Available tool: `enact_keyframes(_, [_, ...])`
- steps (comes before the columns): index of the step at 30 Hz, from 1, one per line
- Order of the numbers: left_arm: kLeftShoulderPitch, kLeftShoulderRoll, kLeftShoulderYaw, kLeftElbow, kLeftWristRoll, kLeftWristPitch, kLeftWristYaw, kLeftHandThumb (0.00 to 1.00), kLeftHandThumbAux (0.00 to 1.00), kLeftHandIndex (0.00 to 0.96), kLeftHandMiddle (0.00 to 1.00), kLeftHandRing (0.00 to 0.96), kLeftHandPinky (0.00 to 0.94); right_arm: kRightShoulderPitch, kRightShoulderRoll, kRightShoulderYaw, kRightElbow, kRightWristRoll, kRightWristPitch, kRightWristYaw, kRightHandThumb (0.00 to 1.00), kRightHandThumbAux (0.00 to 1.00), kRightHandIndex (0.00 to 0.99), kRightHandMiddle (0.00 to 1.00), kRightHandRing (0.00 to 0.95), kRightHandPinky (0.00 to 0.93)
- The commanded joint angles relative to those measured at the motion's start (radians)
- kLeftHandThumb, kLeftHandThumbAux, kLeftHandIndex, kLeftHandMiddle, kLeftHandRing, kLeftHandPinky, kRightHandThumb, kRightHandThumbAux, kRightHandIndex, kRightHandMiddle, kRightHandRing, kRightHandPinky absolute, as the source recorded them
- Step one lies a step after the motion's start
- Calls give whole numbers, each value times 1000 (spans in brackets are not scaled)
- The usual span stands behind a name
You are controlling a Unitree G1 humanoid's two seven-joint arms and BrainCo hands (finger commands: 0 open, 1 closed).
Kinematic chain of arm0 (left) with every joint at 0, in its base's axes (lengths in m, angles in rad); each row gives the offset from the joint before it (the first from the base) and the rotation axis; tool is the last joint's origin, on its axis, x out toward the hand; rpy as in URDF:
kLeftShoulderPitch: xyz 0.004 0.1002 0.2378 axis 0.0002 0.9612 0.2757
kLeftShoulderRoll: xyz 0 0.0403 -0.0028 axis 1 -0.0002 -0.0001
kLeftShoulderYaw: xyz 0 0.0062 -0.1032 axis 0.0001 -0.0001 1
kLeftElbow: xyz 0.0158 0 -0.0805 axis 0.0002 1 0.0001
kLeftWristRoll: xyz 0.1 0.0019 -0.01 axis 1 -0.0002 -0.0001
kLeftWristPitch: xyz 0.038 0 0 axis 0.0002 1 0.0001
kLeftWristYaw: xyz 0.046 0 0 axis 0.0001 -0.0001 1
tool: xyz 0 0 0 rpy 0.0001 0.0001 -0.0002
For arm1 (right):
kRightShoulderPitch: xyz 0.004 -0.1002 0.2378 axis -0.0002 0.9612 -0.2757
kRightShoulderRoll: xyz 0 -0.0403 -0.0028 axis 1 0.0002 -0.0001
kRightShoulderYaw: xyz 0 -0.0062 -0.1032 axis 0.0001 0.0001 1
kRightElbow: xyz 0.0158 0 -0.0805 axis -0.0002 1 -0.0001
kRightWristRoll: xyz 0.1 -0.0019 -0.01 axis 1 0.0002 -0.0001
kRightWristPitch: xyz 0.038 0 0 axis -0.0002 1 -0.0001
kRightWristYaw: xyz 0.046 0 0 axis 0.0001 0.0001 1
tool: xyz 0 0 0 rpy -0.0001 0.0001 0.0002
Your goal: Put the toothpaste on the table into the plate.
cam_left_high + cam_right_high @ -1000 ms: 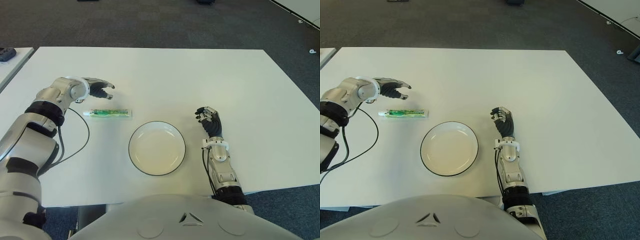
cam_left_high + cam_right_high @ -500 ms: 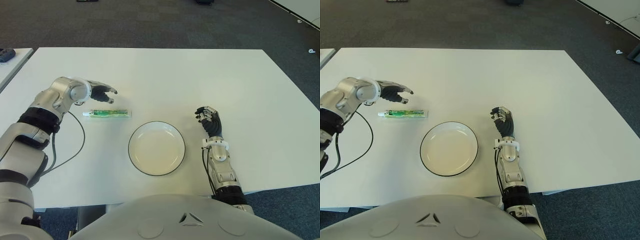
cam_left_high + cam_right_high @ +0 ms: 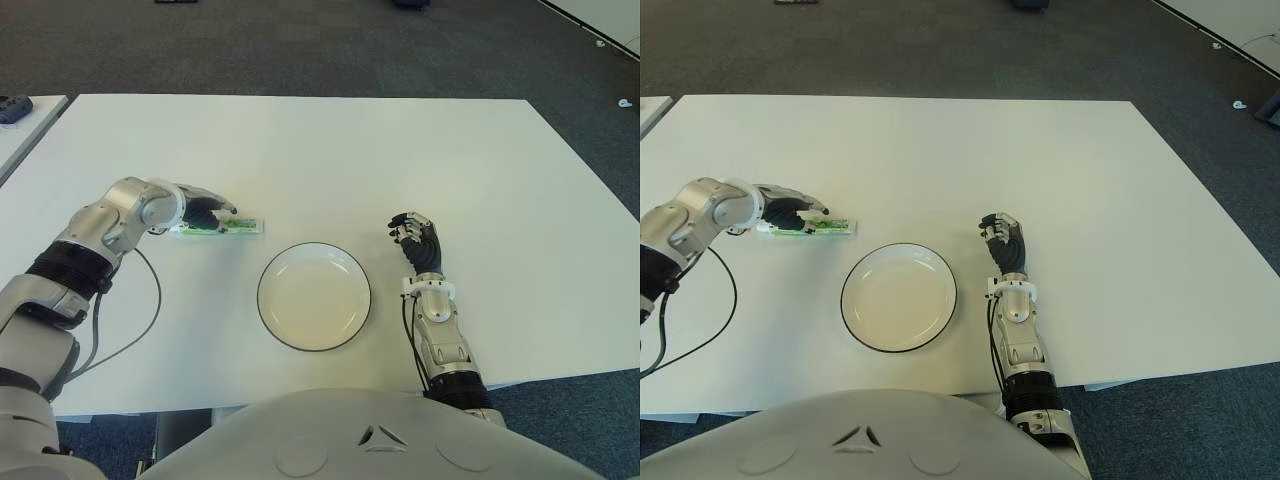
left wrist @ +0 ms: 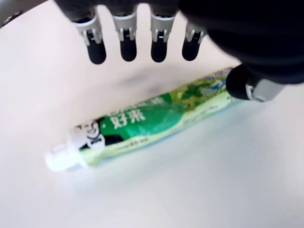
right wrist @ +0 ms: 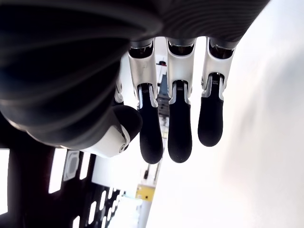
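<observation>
White table [image 3: 400,150], L hand [image 3: 200,212] now lowered over toothpaste [image 4: 142,123], fingers open, ungrasped

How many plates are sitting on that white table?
1. The plate sits near the table's front edge, empty, between the toothpaste under the left hand and the idle right hand. None looks hidden.
</observation>
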State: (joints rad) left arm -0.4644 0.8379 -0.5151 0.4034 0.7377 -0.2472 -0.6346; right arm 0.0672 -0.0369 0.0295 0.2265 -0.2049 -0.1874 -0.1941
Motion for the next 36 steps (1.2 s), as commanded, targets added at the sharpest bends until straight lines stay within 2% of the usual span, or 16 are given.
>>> enact_keyframes(1, [54,-6,-15,28,49,-23,84,562,238,0,0,0,60,-7,6,2,-1,-1,19,-2,707,731,426,497,504,529])
enact_keyframes(15, [67,-35,-44,96,96,-52,147,541,237,0,0,0,58,0,9,0,-10,0,21,-4,708,732,426,500,509,528])
enact_keyframes(21, [63,-67,-74,156,132,-45,188,530,238,0,0,0,47,7,8,-1,-19,9,19,4,708,731,426,498,507,521])
enact_keyframes(27, [54,-73,-91,167,153,-38,195,486,247,0,0,0,21,10,7,-2,-22,11,18,7,708,731,426,501,512,526])
enact_keyframes(31, [48,-126,-98,271,167,11,268,485,256,0,0,0,25,12,5,-4,-26,10,22,7,708,731,426,503,513,522])
enact_keyframes(36, [10,-174,-116,378,167,26,299,501,267,0,0,0,38,15,5,-6,-30,11,23,8,708,731,426,502,514,535])
